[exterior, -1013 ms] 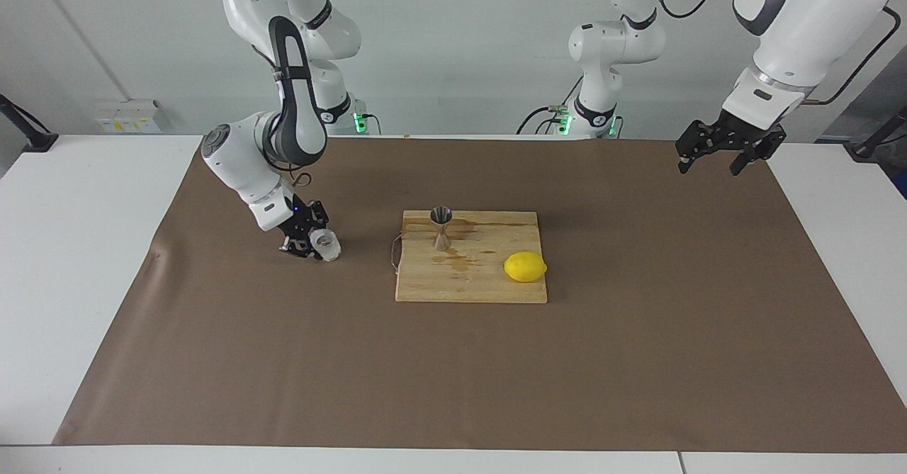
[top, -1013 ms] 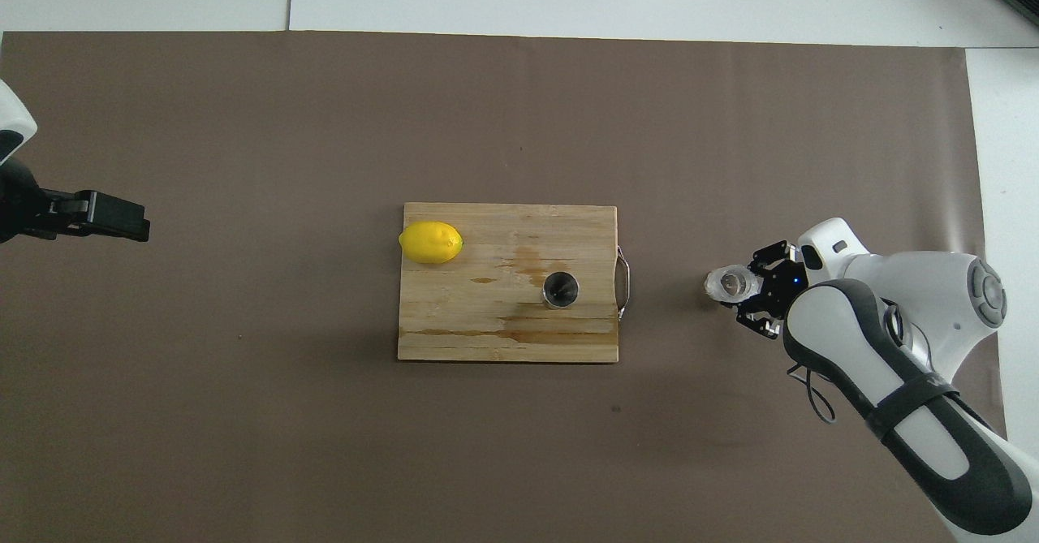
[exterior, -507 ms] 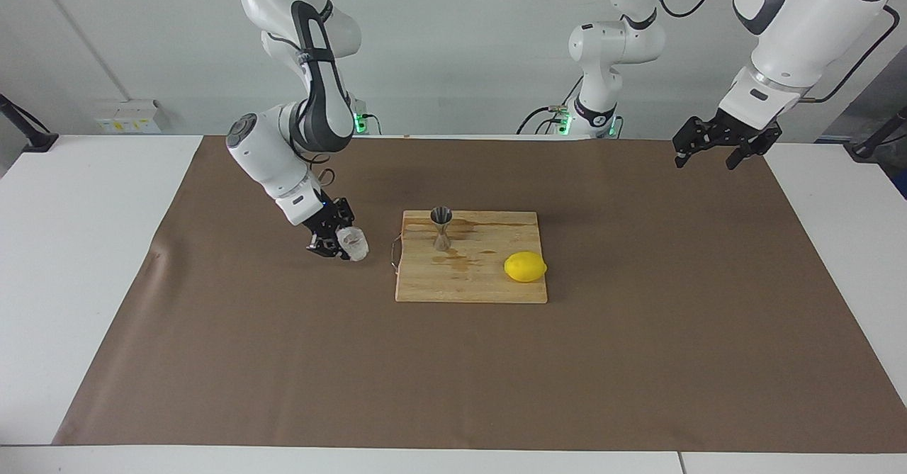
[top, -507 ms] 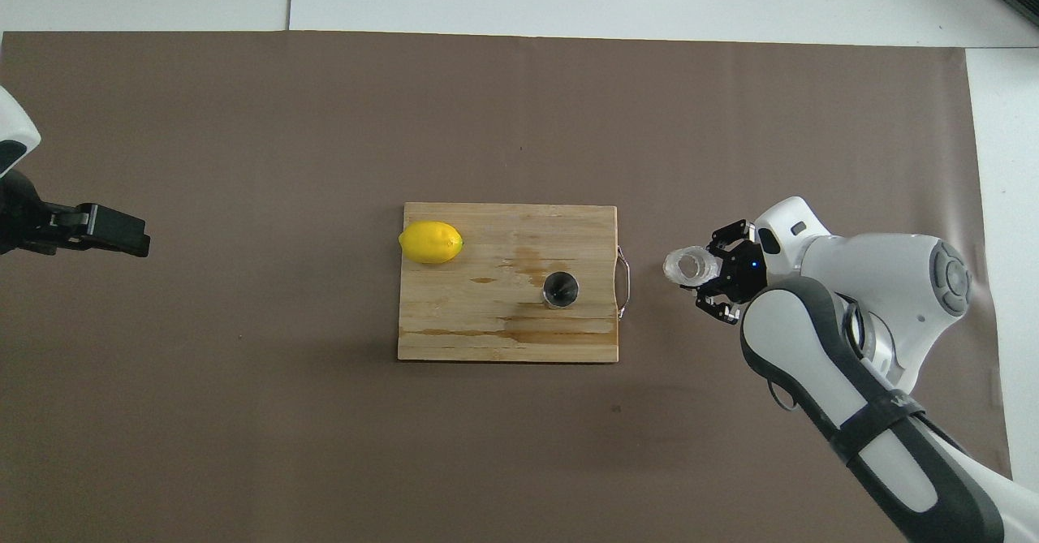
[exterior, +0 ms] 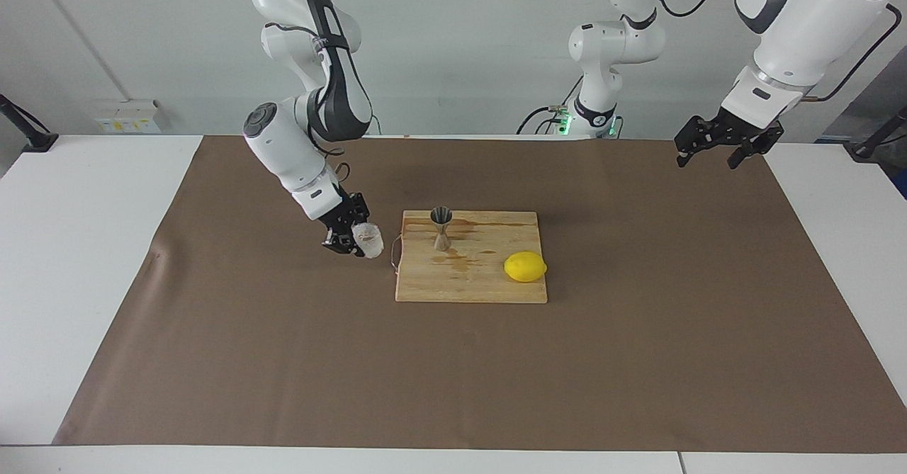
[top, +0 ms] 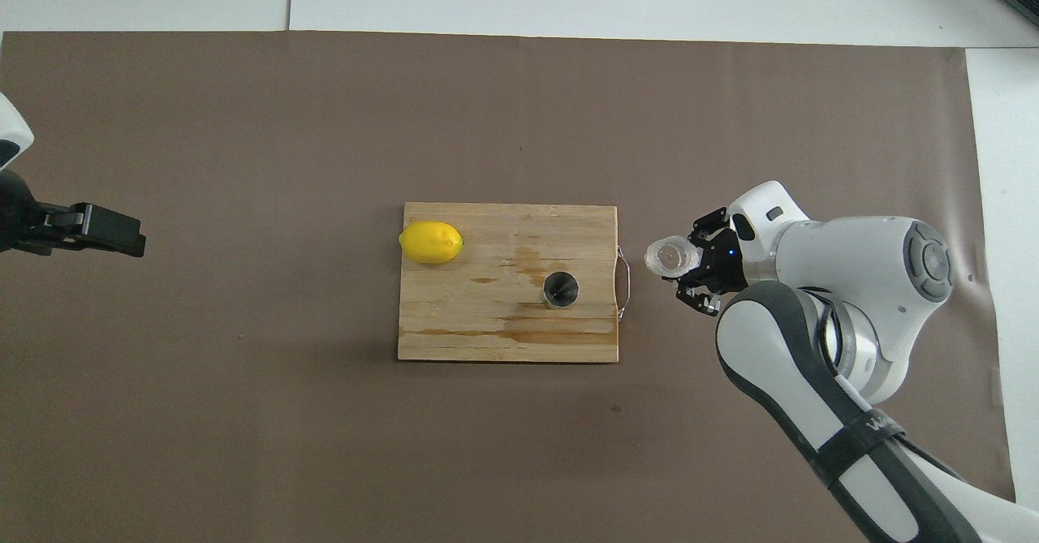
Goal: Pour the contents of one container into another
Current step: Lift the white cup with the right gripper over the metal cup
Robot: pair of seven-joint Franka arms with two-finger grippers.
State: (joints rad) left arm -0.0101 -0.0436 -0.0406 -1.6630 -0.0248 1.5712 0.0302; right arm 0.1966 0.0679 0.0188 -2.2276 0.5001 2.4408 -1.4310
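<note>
The right gripper [exterior: 356, 237] pinches the clear glass cup [exterior: 368, 239] and holds it raised over the brown paper [exterior: 283, 332] that covers the tabletop [exterior: 85, 261], just beside the wire handle [exterior: 394, 253] of the wooden cutting board [exterior: 471, 286], toward the right arm's end. In the overhead view the cup's [top: 667, 256] mouth shows as a clear ring, tilted a little toward the board [top: 454, 316]; whether anything is in it cannot be told.

The metal jigger [exterior: 441, 227] stands upright on the board, near its handle end and nearer to the robots than the lemon [exterior: 525, 267]. From above the jigger's [top: 561, 289] upper cone looks dark inside, and what it holds cannot be told. Brownish wet stains [top: 528, 260] mark the wood around it.

The left gripper [exterior: 716, 150] waits with its fingers spread, holding nothing, raised over the paper's edge at the left arm's end.
</note>
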